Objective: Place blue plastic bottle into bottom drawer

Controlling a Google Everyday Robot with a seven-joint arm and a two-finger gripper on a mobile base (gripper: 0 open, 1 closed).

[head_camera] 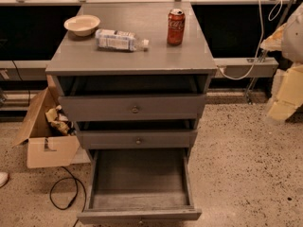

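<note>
The blue plastic bottle (118, 39) lies on its side on top of the grey cabinet (156, 56), cap pointing right, between a bowl and a soda can. The bottom drawer (139, 215) is pulled out towards me and nothing shows inside it. The two upper drawers (135, 109) are only slightly out. My gripper (285, 91) shows as a pale white-and-yellow shape at the right edge, well right of the cabinet and far from the bottle. It holds nothing that I can see.
A red soda can (175, 27) stands upright right of the bottle. A cream bowl (82, 24) sits to its left. An open cardboard box (45, 136) and a black cable (64, 193) lie on the floor left of the cabinet. A white cable (244, 63) hangs at the right.
</note>
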